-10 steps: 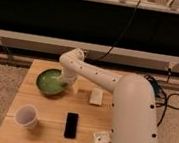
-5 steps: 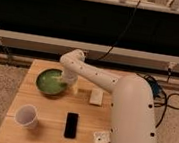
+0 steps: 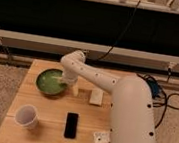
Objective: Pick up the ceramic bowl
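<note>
Almost nothing has shifted in the last second: the gripper (image 3: 65, 84) still hangs at the right rim of the ceramic bowl (image 3: 48, 82), which sits far-left on the surface (image 3: 49, 125), fingers apart, so the grasp seems not yet closed.

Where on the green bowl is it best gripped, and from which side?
Probably the rim nearest the arm, pinched from above: the bowl sits upright and shallow, so its thin edge suits a pinch. The open gripper hangs over that side, by the rim.
</note>
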`<state>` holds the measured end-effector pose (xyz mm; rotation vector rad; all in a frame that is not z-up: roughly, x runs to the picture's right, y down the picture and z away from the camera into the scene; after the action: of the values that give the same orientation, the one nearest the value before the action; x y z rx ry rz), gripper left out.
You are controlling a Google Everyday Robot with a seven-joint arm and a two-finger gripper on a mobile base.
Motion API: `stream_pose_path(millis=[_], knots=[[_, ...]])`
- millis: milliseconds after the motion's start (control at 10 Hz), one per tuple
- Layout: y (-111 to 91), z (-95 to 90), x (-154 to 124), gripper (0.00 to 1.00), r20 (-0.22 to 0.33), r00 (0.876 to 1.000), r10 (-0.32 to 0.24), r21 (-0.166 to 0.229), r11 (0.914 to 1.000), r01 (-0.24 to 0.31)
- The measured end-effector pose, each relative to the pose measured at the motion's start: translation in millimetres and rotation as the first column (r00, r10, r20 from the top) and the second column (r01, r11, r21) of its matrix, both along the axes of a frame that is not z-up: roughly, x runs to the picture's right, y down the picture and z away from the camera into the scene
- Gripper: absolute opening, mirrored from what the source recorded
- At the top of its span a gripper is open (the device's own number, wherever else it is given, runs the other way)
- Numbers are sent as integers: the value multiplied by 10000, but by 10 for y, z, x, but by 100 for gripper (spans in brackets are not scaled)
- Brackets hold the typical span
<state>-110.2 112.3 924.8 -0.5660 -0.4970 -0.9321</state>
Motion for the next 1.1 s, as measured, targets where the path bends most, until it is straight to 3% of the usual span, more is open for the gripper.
stream_pose_path(millis=[100,700,900,1100], knots=[[17,13,-4,77,28,10000,1,-14,10000,-1],[35,24,15,32,61,10000,38,-34,10000,-37],[4,3,28,9,70,10000,30,13,10000,-31],[11,-12,15,1,81,10000,22,-41,10000,-21]])
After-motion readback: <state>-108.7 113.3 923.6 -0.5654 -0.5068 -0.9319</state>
